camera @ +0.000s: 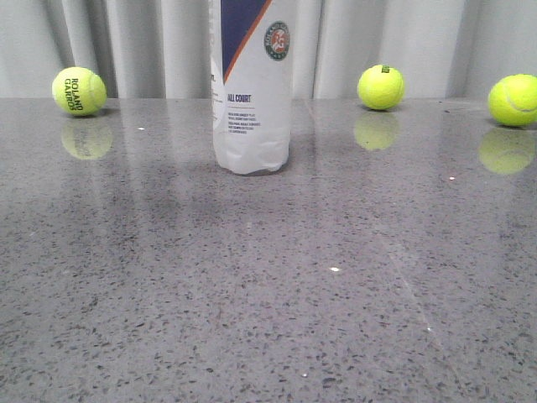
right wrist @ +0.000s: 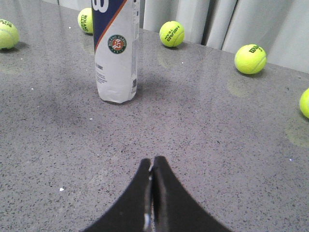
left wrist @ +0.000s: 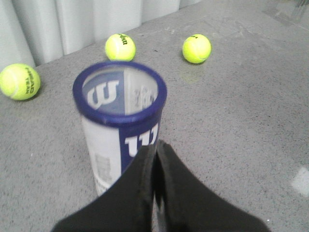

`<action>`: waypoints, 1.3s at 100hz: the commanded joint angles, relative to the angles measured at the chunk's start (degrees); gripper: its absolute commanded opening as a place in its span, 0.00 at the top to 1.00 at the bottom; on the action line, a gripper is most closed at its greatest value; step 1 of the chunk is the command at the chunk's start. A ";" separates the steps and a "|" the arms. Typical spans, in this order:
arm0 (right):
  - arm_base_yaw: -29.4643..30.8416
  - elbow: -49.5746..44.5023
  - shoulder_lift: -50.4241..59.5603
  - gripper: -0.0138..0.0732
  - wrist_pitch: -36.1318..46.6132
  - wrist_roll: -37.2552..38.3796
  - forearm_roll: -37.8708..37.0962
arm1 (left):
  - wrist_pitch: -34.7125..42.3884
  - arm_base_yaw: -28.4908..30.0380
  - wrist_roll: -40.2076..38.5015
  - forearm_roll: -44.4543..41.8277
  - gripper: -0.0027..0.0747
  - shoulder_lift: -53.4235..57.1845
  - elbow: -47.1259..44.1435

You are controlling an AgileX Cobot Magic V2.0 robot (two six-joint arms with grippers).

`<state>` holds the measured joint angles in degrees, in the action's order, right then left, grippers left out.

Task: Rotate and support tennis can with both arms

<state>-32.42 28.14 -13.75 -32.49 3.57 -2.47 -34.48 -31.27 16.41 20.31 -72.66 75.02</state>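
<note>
The tennis can (camera: 252,92) stands upright on the grey speckled table, its top cut off by the front view's upper edge. Seen from above in the left wrist view, the tennis can (left wrist: 120,121) shows an open navy rim and a white "W". My left gripper (left wrist: 155,145) is shut, with its tips close against the can's upper side; I cannot tell whether they touch. In the right wrist view the tennis can (right wrist: 116,53) stands well beyond my right gripper (right wrist: 152,162), which is shut over bare table. Neither gripper appears in the front view.
Yellow-green tennis balls lie behind the can: one at the left (camera: 79,91), two at the right (camera: 380,86) (camera: 513,100). A grey curtain (camera: 151,42) closes off the back. More balls (right wrist: 250,58) lie on the table (camera: 268,319) in the right wrist view.
</note>
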 commanded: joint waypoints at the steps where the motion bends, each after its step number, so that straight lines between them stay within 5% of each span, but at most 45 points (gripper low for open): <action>1: 0.29 1.46 -0.45 0.92 4.62 -0.13 -0.58 | 8.72 -0.46 -0.22 1.99 0.99 4.94 -4.29; 43: 0.29 1.46 -0.45 0.92 4.62 -0.13 -0.58 | 19.28 -0.46 -0.22 3.69 0.99 16.77 -24.76; 103: 0.29 1.46 -0.45 0.92 4.62 -0.13 -0.58 | 50.24 -0.46 -0.08 -1.25 0.99 35.18 -54.61; 130: 0.29 1.46 -0.45 0.92 4.62 -0.13 -0.58 | 51.02 7.69 -8.07 -12.10 0.99 40.19 -60.02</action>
<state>-32.42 28.14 -13.75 -32.49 3.57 -2.47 11.47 -26.34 12.77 12.48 -34.03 14.78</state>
